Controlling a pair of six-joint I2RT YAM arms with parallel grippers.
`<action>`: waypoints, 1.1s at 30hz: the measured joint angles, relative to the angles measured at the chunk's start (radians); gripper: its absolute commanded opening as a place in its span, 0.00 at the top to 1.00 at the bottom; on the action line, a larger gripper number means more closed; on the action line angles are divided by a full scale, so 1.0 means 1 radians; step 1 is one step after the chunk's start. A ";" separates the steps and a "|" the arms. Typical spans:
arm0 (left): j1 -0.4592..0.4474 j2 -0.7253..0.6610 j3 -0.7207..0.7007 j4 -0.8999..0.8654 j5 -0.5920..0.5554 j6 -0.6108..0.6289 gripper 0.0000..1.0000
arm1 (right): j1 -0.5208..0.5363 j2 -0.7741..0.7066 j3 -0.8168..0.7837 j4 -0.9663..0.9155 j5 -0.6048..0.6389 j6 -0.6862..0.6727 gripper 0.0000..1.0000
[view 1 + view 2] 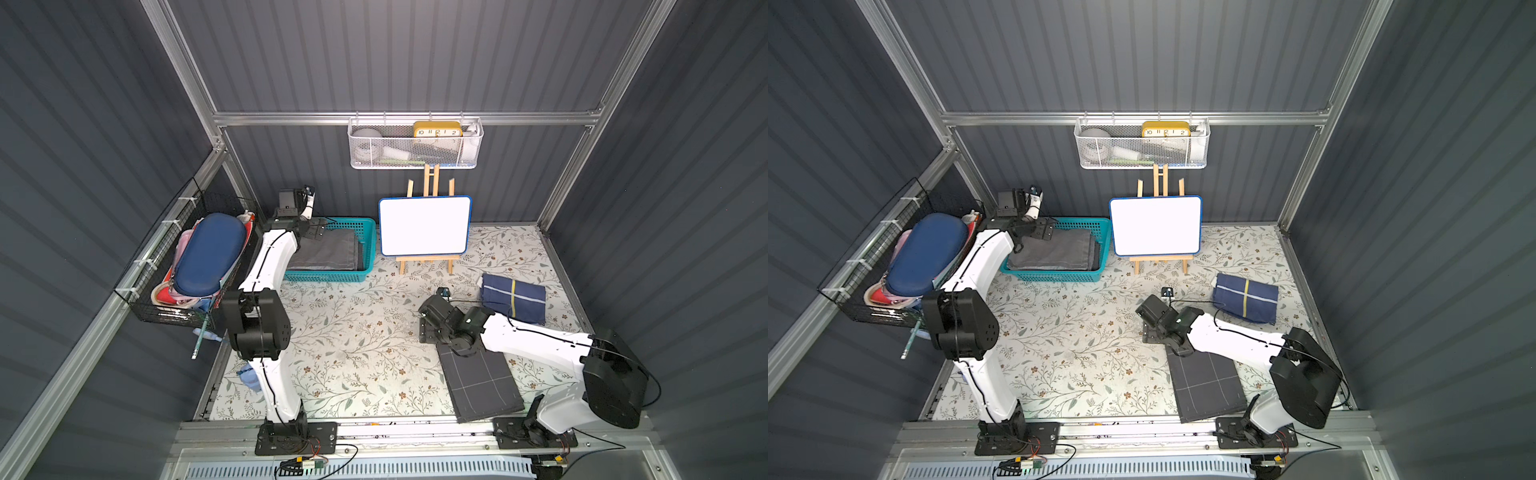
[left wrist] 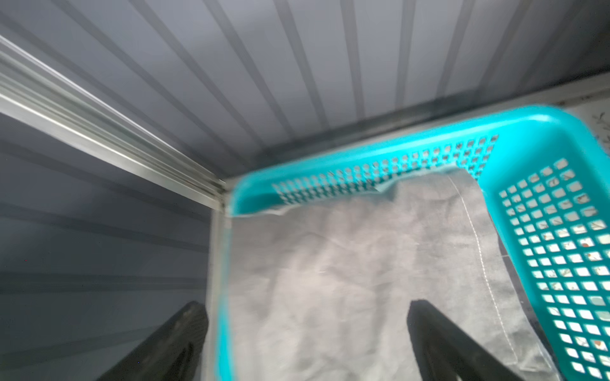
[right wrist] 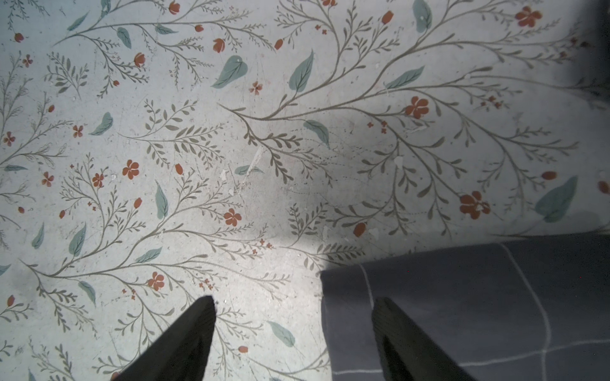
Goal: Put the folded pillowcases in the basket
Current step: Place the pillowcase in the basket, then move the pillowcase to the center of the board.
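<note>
The pillowcase [image 2: 346, 264] in the basket [image 2: 528, 122] looks soft, light and limp; pinch a folded edge. The left gripper [image 2: 307, 306] gapes wide, the right gripper [image 3: 293, 300] stands parted, both empty.

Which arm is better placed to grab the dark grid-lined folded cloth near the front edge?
Right. The right end effector, open, hangs at a corner of the dark grid-lined cloth; the left end effector is far off over the teal basket.
</note>
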 measured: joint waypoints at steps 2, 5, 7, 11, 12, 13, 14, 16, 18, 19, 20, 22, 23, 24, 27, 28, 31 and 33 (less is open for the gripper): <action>0.000 0.054 -0.007 -0.003 0.007 -0.024 0.00 | 0.000 -0.008 -0.008 -0.002 0.000 0.000 0.20; 0.000 0.136 -0.017 -0.022 0.010 -0.061 0.00 | 0.000 -0.028 -0.025 -0.008 0.005 0.000 0.20; 0.000 0.178 -0.028 -0.029 0.013 -0.080 0.00 | 0.000 -0.047 -0.035 -0.011 0.011 0.000 0.20; 0.000 0.193 -0.058 -0.019 0.016 -0.092 0.00 | 0.000 -0.091 -0.046 -0.024 0.027 0.000 0.19; 0.000 0.187 -0.064 -0.012 0.017 -0.093 0.00 | 0.000 -0.102 -0.047 -0.032 0.032 0.000 0.19; -0.001 0.181 -0.068 -0.007 0.019 -0.093 0.00 | 0.000 -0.113 -0.047 -0.040 0.038 0.000 0.19; -0.002 0.173 -0.072 -0.003 0.020 -0.093 0.00 | 0.000 -0.123 -0.047 -0.045 0.043 0.000 0.19; -0.011 0.148 -0.078 -0.004 0.026 -0.093 0.00 | 0.000 -0.148 -0.051 -0.063 0.052 0.000 0.18; -0.028 0.103 -0.095 -0.003 0.035 -0.093 0.00 | 0.000 -0.171 -0.061 -0.077 0.058 0.000 0.18; -0.042 0.066 -0.110 0.000 0.038 -0.095 0.00 | 0.000 -0.183 -0.069 -0.085 0.061 0.001 0.18; -0.056 0.032 -0.126 0.004 0.040 -0.097 0.00 | 0.000 -0.192 -0.076 -0.091 0.064 0.004 0.18; -0.097 -0.074 -0.174 0.024 0.055 -0.113 0.00 | 0.000 -0.204 -0.097 -0.103 0.063 0.018 0.18; -0.113 -0.126 -0.200 0.036 0.068 -0.124 0.00 | 0.000 -0.208 -0.106 -0.108 0.063 0.024 0.18; -0.133 -0.193 -0.232 0.053 0.090 -0.142 0.00 | 0.000 -0.209 -0.119 -0.110 0.061 0.033 0.18; -0.154 -0.359 -0.314 0.085 0.145 -0.237 0.00 | 0.000 -0.209 -0.167 -0.106 0.051 0.054 0.18; -0.151 -0.409 -0.338 0.089 0.162 -0.271 0.00 | 0.000 -0.205 -0.180 -0.106 0.051 0.060 0.18; -0.135 -0.519 -0.407 0.096 0.216 -0.361 0.00 | -0.007 -0.170 -0.201 -0.108 0.053 0.074 0.17; -0.122 -0.571 -0.467 0.097 0.258 -0.416 0.00 | -0.026 -0.129 -0.202 -0.096 0.052 0.080 0.17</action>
